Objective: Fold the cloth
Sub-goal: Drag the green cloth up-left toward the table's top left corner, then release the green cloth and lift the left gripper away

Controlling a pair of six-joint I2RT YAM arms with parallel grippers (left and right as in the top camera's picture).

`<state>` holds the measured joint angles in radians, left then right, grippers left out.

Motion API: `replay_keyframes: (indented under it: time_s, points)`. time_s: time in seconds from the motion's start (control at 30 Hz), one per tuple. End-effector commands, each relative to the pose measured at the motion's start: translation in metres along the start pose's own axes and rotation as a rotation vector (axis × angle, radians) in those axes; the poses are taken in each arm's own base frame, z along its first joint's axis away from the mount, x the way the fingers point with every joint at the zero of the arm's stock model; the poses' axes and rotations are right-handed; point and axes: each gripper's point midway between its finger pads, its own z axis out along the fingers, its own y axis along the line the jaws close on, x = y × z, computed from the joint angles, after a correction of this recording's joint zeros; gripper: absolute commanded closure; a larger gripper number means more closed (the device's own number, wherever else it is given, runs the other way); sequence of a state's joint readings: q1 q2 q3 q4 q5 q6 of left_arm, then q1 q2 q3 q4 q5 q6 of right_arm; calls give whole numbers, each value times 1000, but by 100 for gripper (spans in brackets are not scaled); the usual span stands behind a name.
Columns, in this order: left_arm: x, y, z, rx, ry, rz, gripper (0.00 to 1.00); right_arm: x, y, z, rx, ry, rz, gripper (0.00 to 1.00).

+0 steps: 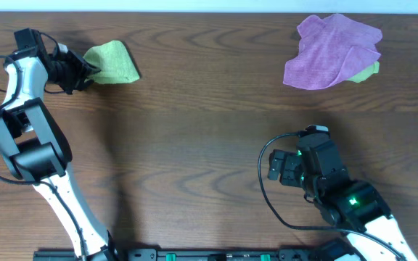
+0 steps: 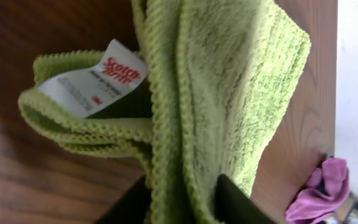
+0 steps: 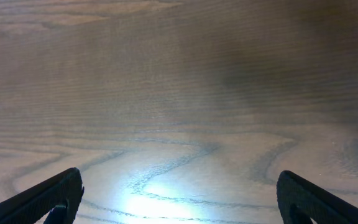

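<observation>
While right gripper (image 3: pixel 179 186) gapes, cloth (image 2: pixel 229 93) sits bunched between fingers of left gripper (image 2: pixel 182 200).

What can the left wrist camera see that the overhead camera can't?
Only the left wrist view shows the white label with red writing on the cloth. Only the overhead view shows the left arm, the right arm and the pale yellow-green scrap under the purple cloth. Both show the cloth, the purple cloth and the wooden table.
</observation>
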<state>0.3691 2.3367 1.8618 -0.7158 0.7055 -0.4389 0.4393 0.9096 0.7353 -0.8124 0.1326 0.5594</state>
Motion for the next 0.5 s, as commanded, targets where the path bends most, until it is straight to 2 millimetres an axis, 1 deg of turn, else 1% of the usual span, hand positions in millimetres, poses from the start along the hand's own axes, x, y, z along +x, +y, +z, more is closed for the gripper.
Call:
replay_keyframes:
  time_s: [0.0,0.03,0.07,0.13,0.2,0.27,0.3,0.37,0.47]
  points:
    - [-2,-3,-5,-5,-6,31,58,-2,-6,1,25,-10,20,1]
    - [-1,-2,-6,-8,-1,39,54,-2,-6,1,25,-10,20,1]
    - [0,-1,-6,-11,4,41,49,-2,-6,1,25,-10,20,1]
    - [3,0,-7,-16,14,50,32,-2,-6,1,25,-10,20,1]
    - [6,0,-8,-19,21,61,20,-2,-6,1,25,-10,20,1]
    - [7,-1,-11,-24,22,74,3,-2,-6,1,25,-10,20,1]
    - [7,-1,-13,-31,18,76,5,-2,-6,1,25,-10,20,1]
    - [6,0,-19,-60,1,80,5,-2,-6,1,25,-10,20,1]
    - [4,-6,-34,-84,-36,113,4,-2,-6,1,25,-10,20,1]
